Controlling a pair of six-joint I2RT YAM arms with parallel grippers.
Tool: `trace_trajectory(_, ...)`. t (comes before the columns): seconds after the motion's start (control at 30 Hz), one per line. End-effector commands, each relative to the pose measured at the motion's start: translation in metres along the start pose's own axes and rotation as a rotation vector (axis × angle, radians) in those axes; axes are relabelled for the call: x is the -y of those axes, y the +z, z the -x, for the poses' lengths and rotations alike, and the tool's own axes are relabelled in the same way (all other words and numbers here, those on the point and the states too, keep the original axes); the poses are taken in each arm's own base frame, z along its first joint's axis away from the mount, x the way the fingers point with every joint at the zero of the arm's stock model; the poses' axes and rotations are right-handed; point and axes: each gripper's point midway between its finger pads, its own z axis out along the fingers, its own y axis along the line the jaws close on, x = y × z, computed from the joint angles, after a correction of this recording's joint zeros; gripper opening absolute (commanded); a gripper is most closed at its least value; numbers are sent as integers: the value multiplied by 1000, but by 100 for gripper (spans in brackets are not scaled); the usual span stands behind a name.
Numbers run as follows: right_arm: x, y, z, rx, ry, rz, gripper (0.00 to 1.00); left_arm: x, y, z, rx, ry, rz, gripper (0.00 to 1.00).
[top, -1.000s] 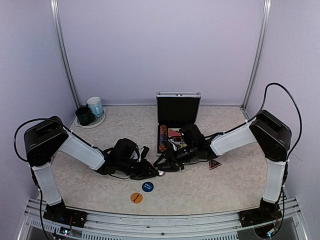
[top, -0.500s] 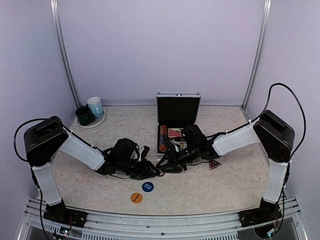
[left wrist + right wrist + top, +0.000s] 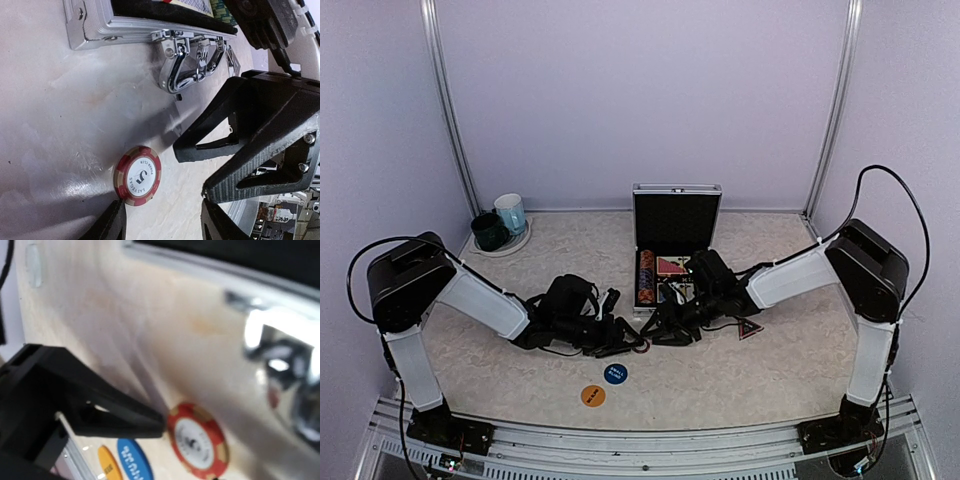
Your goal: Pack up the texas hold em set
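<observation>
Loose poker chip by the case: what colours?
Chip: red and cream, white centre; left wrist view.

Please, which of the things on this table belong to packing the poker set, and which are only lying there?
Belong to the job:
- silver case, standing open
- chips in the case
- red chip lying on the table
- blue button
- orange button
- dark triangular marker

Just lying about:
- dark green mug
- light blue mug
</observation>
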Motion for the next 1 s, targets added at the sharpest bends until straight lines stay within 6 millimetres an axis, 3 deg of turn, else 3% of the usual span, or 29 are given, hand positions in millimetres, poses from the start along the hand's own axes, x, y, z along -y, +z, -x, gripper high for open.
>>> trace_trajectory(0.0,13,6,4,-3,19,-37,44,-54,0,-20,-44,-75,183,51)
trace_trajectory(0.33,21,14,9,-4,53,-54,48,-49,1,-20,-40,-74,146,56)
trace_trajectory(0.7,23,14,-1,-37,64,-41,42,-54,2,-19,-37,-93,151,35)
trace_trajectory(0.97,12,20,-1,-63,74,42,42,-63,7,-25,-54,-109,167,39)
